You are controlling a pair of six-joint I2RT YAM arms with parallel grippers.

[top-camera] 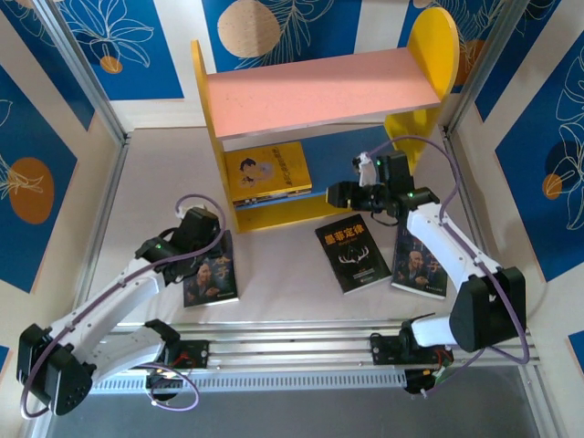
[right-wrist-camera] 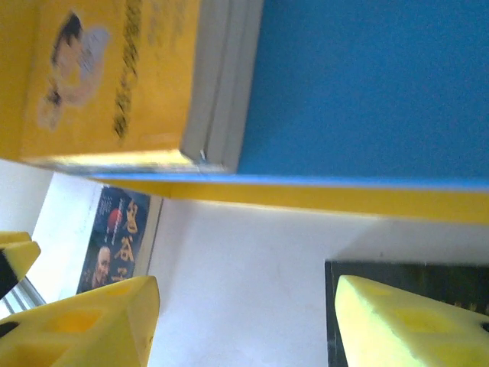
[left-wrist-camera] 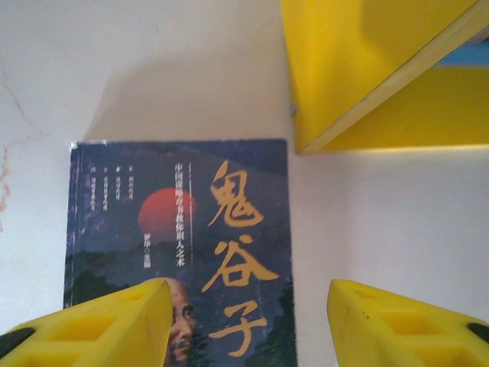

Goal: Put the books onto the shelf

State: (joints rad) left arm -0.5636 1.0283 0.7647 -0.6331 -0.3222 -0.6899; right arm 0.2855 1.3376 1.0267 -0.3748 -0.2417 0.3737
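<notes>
Three lie on the counter (top-camera: 292, 278) before the shelf (top-camera: 319, 91): a portrait book (top-camera: 214, 278) by its left side under the spread, empty left pincer (left-wrist-camera: 248, 298), an antler book (top-camera: 353, 257), and a second portrait book (top-camera: 416, 270). A yellow book (top-camera: 267, 171) rests on its blue board (right-wrist-camera: 367, 84); the right pincer (right-wrist-camera: 246, 290), spread and empty, hovers just before that board.

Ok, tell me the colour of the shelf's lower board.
The lower board is blue, clearest in the right wrist view.

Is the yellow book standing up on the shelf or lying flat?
Lying flat: the yellow book rests cover-up on the blue lower board, beneath the pink upper board.
</notes>
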